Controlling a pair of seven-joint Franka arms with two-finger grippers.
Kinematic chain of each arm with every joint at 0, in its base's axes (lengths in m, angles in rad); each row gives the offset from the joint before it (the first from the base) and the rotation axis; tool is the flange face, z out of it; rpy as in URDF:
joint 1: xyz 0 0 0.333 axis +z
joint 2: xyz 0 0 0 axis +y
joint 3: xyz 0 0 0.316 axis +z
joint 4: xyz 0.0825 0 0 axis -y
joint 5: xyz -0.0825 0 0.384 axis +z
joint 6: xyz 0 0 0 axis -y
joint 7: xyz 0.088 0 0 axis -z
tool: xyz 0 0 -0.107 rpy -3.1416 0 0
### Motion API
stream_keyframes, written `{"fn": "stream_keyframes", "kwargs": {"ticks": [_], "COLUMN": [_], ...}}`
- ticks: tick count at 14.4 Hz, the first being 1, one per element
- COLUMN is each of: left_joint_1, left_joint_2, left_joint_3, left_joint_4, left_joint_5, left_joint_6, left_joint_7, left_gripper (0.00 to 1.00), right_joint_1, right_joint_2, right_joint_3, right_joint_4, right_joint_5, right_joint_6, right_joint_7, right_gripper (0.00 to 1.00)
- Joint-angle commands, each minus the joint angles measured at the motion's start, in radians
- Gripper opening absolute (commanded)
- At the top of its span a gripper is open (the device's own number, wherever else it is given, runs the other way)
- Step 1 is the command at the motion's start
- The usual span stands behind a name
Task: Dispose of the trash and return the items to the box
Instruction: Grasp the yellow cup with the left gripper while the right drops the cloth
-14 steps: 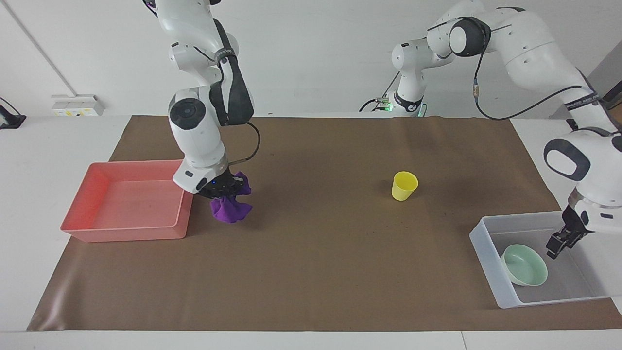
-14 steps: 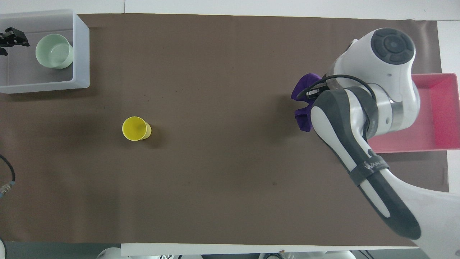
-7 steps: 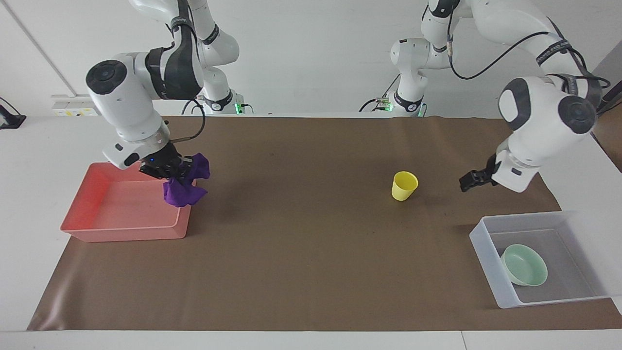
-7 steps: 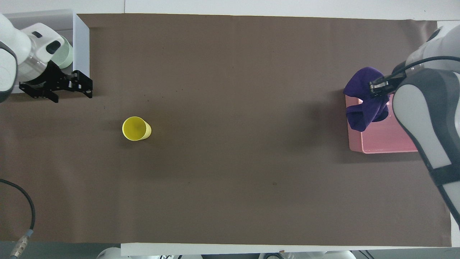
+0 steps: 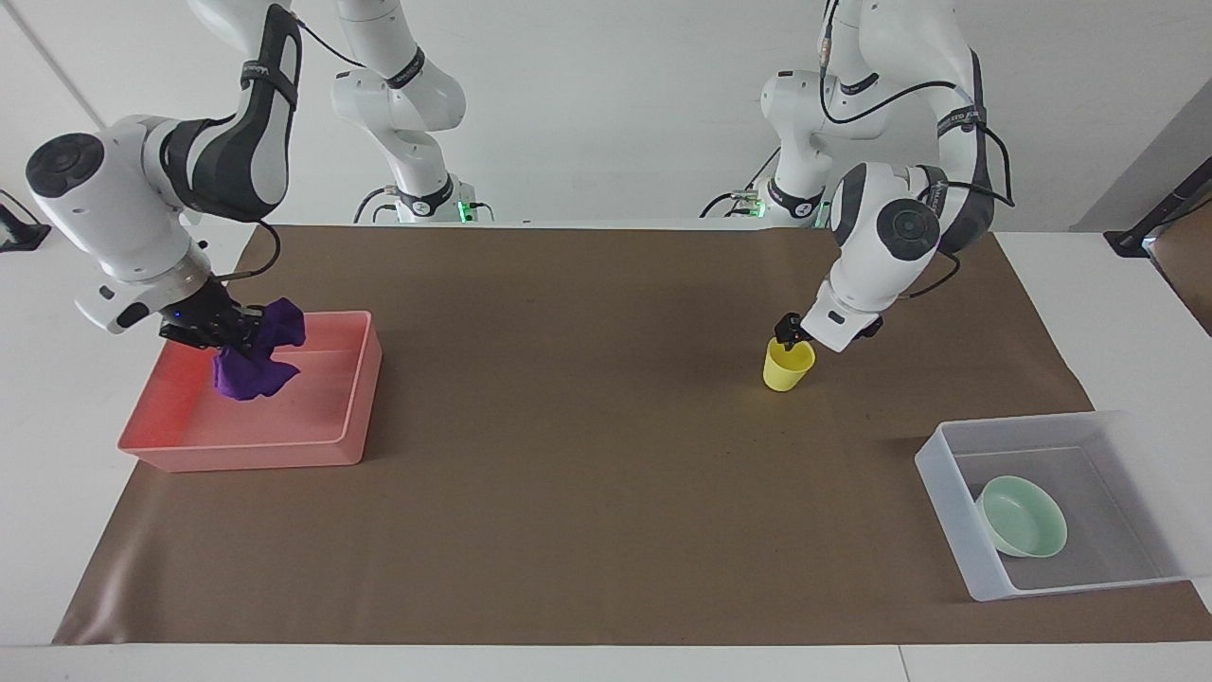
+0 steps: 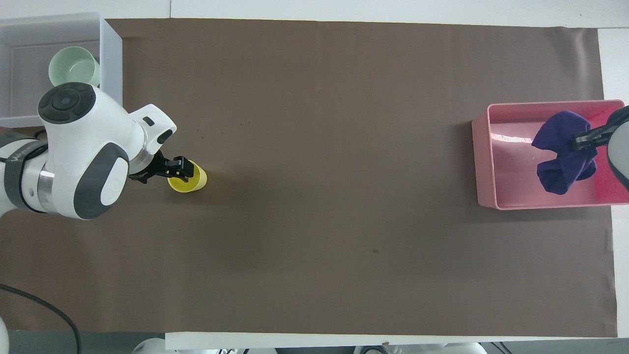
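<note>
The right gripper (image 5: pixel 222 332) (image 6: pixel 587 140), clamped on the soft deep purple cloth wad (image 5: pixel 251 365) (image 6: pixel 562 157), holds it over the pink rectangular plastic tray (image 5: pixel 355 398) (image 6: pixel 484 162) at the right arm's end of the table. The left gripper (image 5: pixel 789 333) (image 6: pixel 179 169) sits at the rim of the upright small yellow plastic cup (image 5: pixel 786 371) (image 6: pixel 192 181), at its 12 o'clock edge in the facing view; I cannot tell how its fingers stand. The pale mint-green round bowl (image 5: pixel 1021 516) (image 6: pixel 73 69) lies in the translucent whitish rectangular plastic bin (image 5: pixel 947 493) (image 6: pixel 110 73).
</note>
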Motion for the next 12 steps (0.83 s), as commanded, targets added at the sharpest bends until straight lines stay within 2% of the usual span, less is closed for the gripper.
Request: {"fn": "stream_keyframes", "kwargs": {"ticks": [1,2,3,5,6,7,8,9,12], "left_joint_1": [-0.004,0.000,0.000,0.002,0.003,0.008,0.010,0.011,0.086], "left_joint_2": [-0.080,-0.080,-0.077,-0.072,-0.069,-0.054,-0.029,-0.003,0.052], "left_joint_3": [0.014,0.014,0.014,0.014,0.016,0.016,0.016,0.020,0.027], "left_joint_4": [-0.133,-0.132,-0.133,-0.135,-0.124,-0.082,-0.013,0.100,0.418], "left_joint_5": [0.018,0.018,0.018,0.014,-0.001,-0.047,-0.087,-0.116,-0.133], "left_joint_6": [0.109,0.138,0.163,0.206,0.206,0.188,0.138,0.046,-0.229], "left_joint_7": [-0.010,-0.011,-0.014,-0.054,-0.066,-0.073,-0.079,-0.100,-0.137], "left_gripper": [0.11,0.06,0.02,0.00,0.00,0.00,0.00,0.00,0.00], "right_joint_1": [-0.011,-0.010,-0.008,-0.003,0.000,0.000,0.004,0.007,0.053], "right_joint_2": [-0.032,-0.027,-0.024,-0.012,-0.011,-0.011,-0.011,-0.011,-0.010], "right_joint_3": [0.012,0.012,0.012,0.012,0.012,0.014,0.015,0.021,0.023], "right_joint_4": [-0.139,-0.160,-0.186,-0.196,-0.191,-0.188,-0.179,-0.165,-0.124], "right_joint_5": [-0.017,-0.017,-0.017,-0.017,-0.017,-0.017,-0.017,-0.017,-0.005], "right_joint_6": [0.123,0.146,0.172,0.201,0.192,0.187,0.175,0.164,0.131], "right_joint_7": [-0.018,-0.018,-0.017,-0.014,-0.014,-0.011,-0.003,0.009,0.031], "right_gripper": [0.05,0.07,0.13,0.34,0.47,0.70,0.85,0.99,0.99]}}
